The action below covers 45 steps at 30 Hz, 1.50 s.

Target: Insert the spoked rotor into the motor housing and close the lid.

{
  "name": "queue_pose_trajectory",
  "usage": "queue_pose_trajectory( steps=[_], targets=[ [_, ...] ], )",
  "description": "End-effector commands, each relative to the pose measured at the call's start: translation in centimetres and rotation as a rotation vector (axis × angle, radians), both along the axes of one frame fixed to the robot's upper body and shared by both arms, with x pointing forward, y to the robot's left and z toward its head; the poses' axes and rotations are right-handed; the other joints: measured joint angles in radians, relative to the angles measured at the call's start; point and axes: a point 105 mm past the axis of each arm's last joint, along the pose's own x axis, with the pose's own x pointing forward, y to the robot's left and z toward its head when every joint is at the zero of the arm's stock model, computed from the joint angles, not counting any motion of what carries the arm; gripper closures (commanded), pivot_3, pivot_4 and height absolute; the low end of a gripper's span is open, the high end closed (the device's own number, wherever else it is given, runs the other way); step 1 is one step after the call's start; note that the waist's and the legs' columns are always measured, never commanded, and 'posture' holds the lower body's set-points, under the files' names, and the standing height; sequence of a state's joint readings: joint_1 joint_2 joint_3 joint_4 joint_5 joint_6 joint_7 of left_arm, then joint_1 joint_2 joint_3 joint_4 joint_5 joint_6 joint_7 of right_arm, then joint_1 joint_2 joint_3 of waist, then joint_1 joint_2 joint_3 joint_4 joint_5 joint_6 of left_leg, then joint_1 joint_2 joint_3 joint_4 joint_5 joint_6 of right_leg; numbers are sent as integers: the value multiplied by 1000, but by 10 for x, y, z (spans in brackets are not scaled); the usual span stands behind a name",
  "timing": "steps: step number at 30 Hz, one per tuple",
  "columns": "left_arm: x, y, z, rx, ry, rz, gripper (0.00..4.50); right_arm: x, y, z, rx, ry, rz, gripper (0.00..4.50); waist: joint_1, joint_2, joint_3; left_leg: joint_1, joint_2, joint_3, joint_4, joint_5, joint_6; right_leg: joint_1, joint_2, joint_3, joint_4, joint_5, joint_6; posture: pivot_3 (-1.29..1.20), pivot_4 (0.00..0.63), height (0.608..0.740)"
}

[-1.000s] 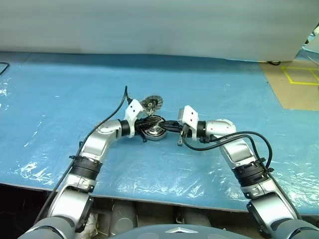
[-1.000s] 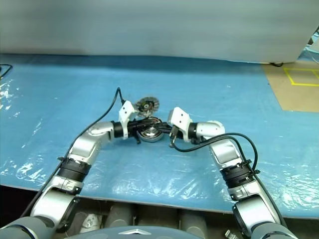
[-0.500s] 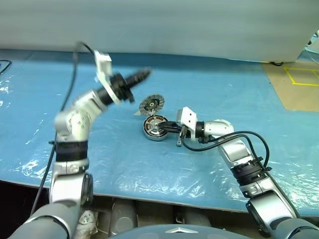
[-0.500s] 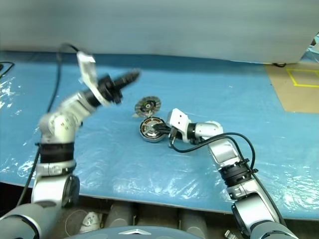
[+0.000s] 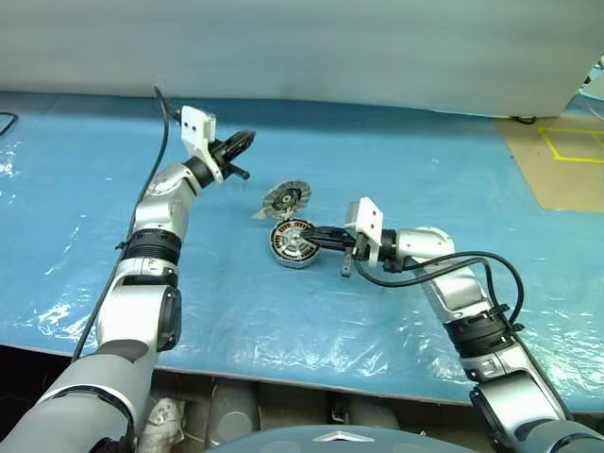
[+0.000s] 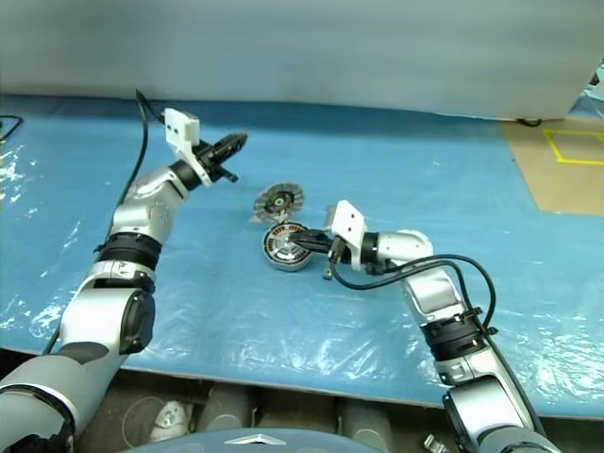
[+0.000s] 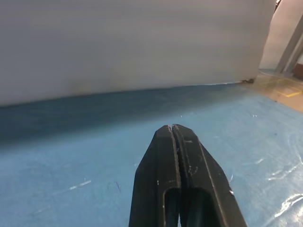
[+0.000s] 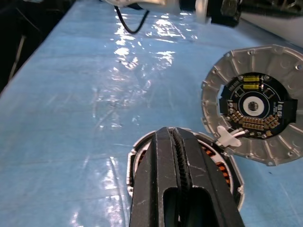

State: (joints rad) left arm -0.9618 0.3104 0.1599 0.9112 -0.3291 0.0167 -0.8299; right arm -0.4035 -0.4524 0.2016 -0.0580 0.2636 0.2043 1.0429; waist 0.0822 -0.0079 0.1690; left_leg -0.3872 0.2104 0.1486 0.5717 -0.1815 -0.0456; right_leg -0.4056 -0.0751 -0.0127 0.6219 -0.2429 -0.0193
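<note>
The motor housing [image 5: 293,243], a short round cylinder with copper-brown windings, sits mid-table on the blue sheet. My right gripper [image 5: 318,236] is shut and lies level, its tips over the housing's centre; in the right wrist view its fingers [image 8: 173,156] cover the housing's [image 8: 218,168] middle. The lid [image 5: 286,197], a finned silver disc with a dark centre, rests just beyond the housing [image 8: 254,105]. The spoked rotor is hidden. My left gripper [image 5: 242,142] is shut and empty, raised over the sheet, beyond and to the left of the housing; its tips [image 7: 173,128] point toward the grey wall.
A blue plastic sheet [image 5: 425,179] covers the table, crinkled near the front edge. A grey wall [image 5: 302,47] runs along the back. Brown floor with yellow tape [image 5: 566,151] lies at the far right. A black cable [image 5: 472,260] loops from my right wrist.
My left arm has lifted away from the motor housing and swung up, back and to the left, fingers still shut. The right gripper stays at the housing.
</note>
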Motion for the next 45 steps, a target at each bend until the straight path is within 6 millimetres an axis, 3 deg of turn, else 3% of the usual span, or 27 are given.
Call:
queue_pose_trajectory(
  steps=[1,9,17,20,24,29,35,42,45],
  targets=[
    [-1,-12,23,-38,-72,-78,4435,-14,-7,16,39,-15,46,4500,7,0,0,0,0,0,0,-1,-1,0,0,0,0,0,0,0,150,740],
    [-10,-53,-9,-18,35,-246,4435,-25,-32,4,-25,36,-42,4500,17,0,0,2,0,0,0,-1,-2,1,0,0,0,0,0,0,150,740],
    [-23,-75,-49,94,142,-339,4435,-12,-50,-5,-92,-6,-188,4500,15,-1,0,2,-1,0,0,-1,-2,1,-1,0,0,0,1,0,150,740],
    [-31,-83,-51,51,149,-407,4435,-5,-62,-12,-151,-32,-259,4500,17,-1,0,2,-1,0,0,-1,-2,1,-1,0,0,1,1,0,150,740],
    [-60,-102,-49,-42,156,-643,4435,-5,-74,-18,-189,-45,-304,4500,22,-1,0,2,-2,0,-1,-1,-2,1,-2,0,-1,1,1,0,150,740],
    [-80,-102,-46,-67,190,-784,4435,-6,-76,-24,-207,-47,-314,4500,16,-1,1,2,-1,0,-1,-1,-2,1,-2,0,-1,1,1,0,150,740],
    [-98,-90,-69,152,244,-851,4435,9,-75,-20,-215,-110,-364,4500,12,0,1,3,-1,1,-1,-1,-1,1,-2,1,-1,-2,-3,0,150,740],
    [-99,-65,-89,294,257,-743,4435,23,-59,-10,-185,-187,-363,4500,12,0,1,3,-1,1,-1,0,1,1,-2,0,-1,-2,-3,0,150,740],
    [-91,-58,-73,229,147,-645,4435,29,-45,-1,-118,-195,-349,4500,10,1,1,3,-1,1,-1,0,0,1,-2,1,-1,-2,-3,0,150,740]
  ],
)
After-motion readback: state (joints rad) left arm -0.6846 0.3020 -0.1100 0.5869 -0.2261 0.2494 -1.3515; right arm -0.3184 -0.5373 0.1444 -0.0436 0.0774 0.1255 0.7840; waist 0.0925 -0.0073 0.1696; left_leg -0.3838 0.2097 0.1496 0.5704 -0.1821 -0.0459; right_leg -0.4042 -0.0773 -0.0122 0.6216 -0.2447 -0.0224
